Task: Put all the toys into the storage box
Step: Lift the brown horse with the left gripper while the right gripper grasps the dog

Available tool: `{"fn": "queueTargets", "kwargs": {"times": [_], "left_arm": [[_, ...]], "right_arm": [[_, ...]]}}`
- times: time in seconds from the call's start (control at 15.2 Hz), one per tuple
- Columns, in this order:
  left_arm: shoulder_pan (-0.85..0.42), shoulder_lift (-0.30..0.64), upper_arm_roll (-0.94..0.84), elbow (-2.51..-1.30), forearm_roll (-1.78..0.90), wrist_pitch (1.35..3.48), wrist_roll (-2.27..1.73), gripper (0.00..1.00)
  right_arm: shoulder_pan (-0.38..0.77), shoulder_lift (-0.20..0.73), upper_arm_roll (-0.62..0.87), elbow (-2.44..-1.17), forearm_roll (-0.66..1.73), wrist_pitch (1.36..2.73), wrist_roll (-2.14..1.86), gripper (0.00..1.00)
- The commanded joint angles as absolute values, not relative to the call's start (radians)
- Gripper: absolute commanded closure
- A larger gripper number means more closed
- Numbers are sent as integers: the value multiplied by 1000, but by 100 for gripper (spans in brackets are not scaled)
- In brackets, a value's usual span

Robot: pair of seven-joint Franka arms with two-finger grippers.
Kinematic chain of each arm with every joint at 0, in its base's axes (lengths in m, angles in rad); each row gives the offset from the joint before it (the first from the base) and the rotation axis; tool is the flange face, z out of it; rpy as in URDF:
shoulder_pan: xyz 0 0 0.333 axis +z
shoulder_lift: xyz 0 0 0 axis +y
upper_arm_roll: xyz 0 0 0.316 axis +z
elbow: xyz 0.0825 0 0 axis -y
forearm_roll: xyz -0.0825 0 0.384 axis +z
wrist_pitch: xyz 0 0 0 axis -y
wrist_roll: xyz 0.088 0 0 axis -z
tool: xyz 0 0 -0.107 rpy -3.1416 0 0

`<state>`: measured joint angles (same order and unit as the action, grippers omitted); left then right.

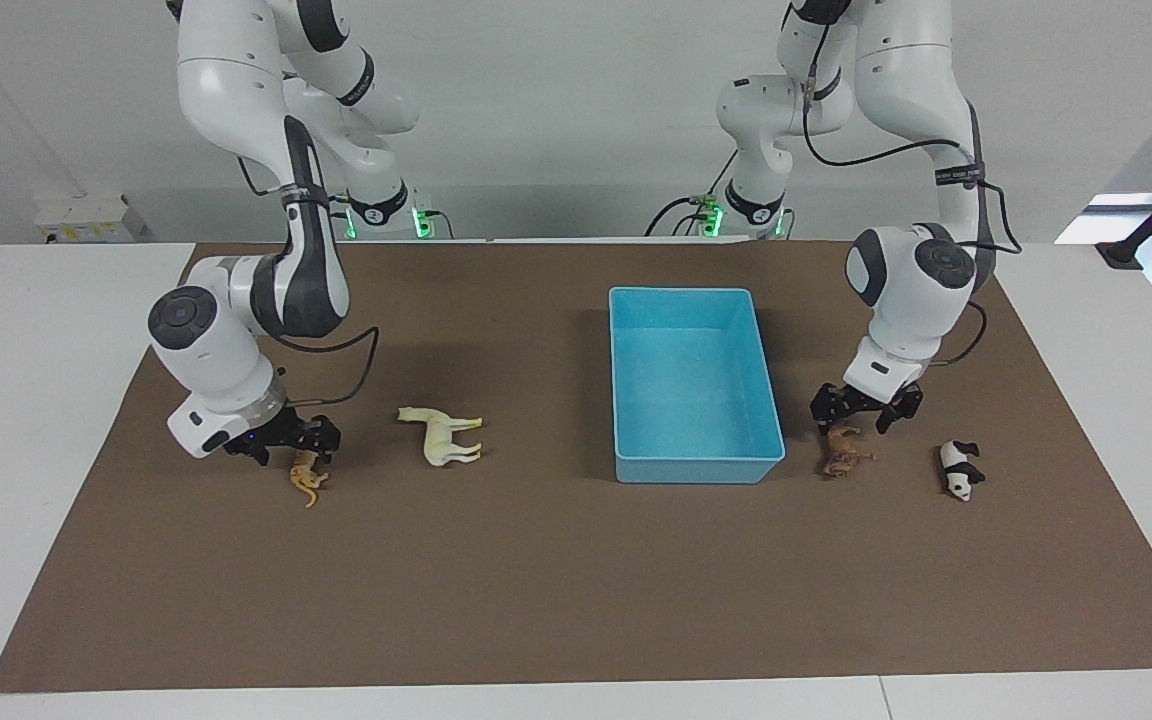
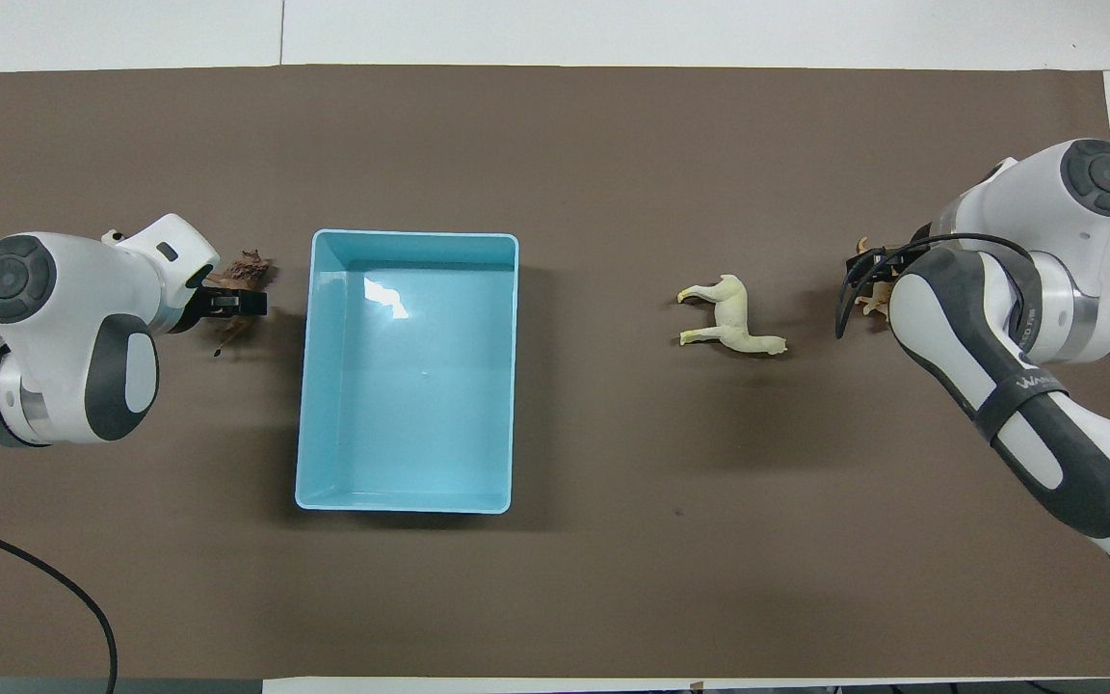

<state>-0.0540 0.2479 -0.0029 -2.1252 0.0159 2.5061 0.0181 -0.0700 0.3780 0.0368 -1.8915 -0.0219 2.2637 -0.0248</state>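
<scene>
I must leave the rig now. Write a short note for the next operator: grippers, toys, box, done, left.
Left gripper: down at the lion, fingers open around it.
Right gripper: down at the tiger, open.
Horse and panda lie on the mat, untouched.
Storage box: holds nothing.
Done: no toy stored.
Left: all four toys.

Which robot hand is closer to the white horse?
Right. The right end effector is down at the tiger, beside the horse. The left end effector is at the lion, past the storage box.
</scene>
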Motion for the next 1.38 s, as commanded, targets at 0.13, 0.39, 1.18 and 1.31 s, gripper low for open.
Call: {"fn": "queueTargets", "kwargs": {"times": [0.13,0.39,1.18,1.31], "left_arm": [[-60,267,2,-2132,21,2540,21,4],[-81,265,2,-2137,20,2540,5,31],[-94,242,-8,-1708,-21,1993,-76,100],[-127,209,-50,-1674,-40,1918,-219,100]], "right_arm": [[-67,364,37,-1953,-35,2336,-17,0],[-69,374,37,-1956,-35,2352,-15,1],[-75,379,37,-1963,-34,2405,46,41],[-74,377,37,-1967,-34,2405,46,80]]}}
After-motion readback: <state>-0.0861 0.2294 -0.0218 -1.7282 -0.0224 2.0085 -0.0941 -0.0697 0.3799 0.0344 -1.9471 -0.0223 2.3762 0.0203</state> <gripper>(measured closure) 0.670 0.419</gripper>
